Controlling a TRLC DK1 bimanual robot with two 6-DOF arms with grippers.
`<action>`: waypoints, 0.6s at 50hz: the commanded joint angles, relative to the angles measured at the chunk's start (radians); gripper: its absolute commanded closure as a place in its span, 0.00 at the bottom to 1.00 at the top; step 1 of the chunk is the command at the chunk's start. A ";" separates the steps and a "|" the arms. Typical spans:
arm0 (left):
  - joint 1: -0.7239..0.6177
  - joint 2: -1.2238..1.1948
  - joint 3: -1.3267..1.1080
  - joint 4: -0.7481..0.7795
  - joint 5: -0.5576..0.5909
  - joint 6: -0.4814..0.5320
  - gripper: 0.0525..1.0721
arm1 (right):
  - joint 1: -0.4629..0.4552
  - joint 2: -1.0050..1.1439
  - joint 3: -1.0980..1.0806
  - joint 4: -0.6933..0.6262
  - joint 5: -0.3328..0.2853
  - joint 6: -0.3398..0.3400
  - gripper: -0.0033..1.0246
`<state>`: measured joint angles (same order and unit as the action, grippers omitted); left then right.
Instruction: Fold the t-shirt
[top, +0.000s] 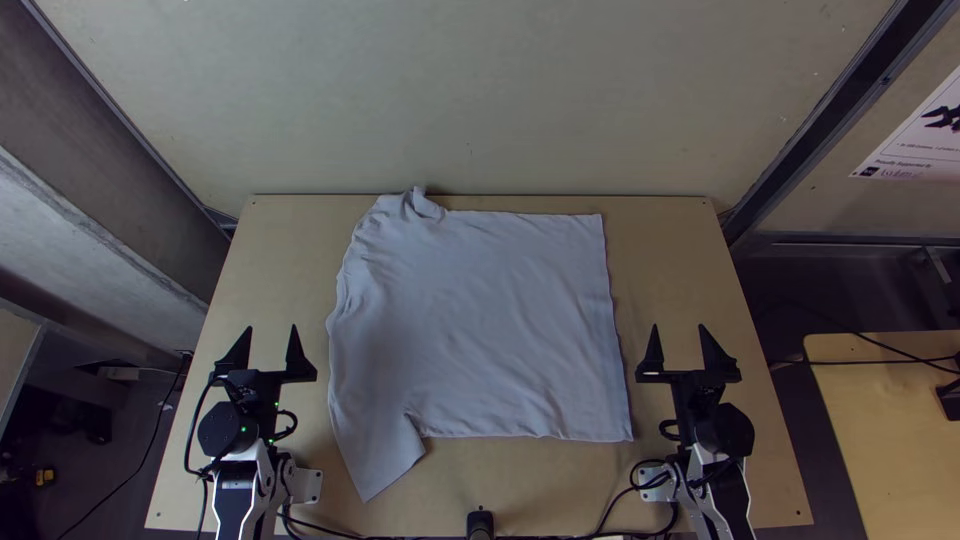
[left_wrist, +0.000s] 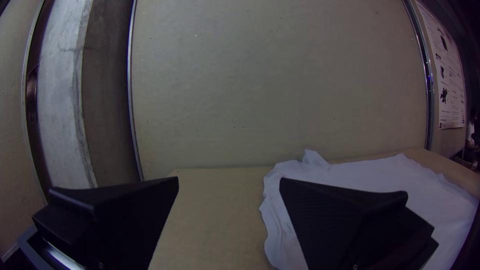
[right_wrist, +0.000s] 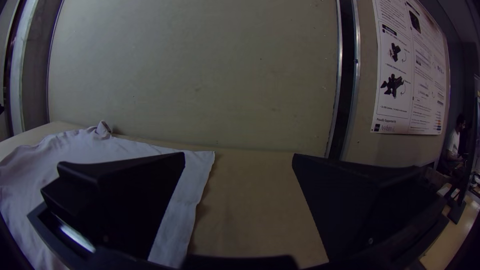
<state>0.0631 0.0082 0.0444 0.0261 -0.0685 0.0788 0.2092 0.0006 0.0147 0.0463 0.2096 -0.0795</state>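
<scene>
A white t-shirt (top: 480, 320) lies mostly spread over the middle of the table, its straight hem at the right. One sleeve points down at the lower left; the upper left corner is bunched at the far edge. My left gripper (top: 271, 345) is open, left of the shirt, holding nothing. Right of the hem, my right gripper (top: 680, 345) is open too. In the left wrist view, the shirt (left_wrist: 365, 175) is partly behind one finger of the left gripper (left_wrist: 229, 182). The right wrist view has the shirt (right_wrist: 75, 150) and the right gripper (right_wrist: 239, 157), its fingers wide apart.
Bare wood of the table (top: 700, 260) borders the shirt on both sides. A wall panel (top: 470, 90) rises behind the far edge. Black cables (top: 350, 534) run along the near edge, beside a small black post (top: 480, 522). Another wooden table (top: 880, 420) stands at the right.
</scene>
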 joint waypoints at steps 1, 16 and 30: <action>0.003 -0.010 -0.043 -0.014 -0.005 -0.013 0.05 | 0.007 -0.002 -0.013 -0.013 -0.003 0.003 0.04; 0.029 -0.008 -0.041 -0.023 0.001 -0.011 0.05 | -0.014 -0.004 -0.013 -0.014 -0.001 -0.002 0.04; 0.063 -0.010 -0.040 -0.017 0.009 -0.043 0.05 | -0.067 -0.005 0.008 -0.006 0.001 -0.002 0.04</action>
<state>0.1135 0.0082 0.0444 0.0238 -0.0608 0.0593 0.1524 0.0006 0.0151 0.0467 0.2100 -0.0795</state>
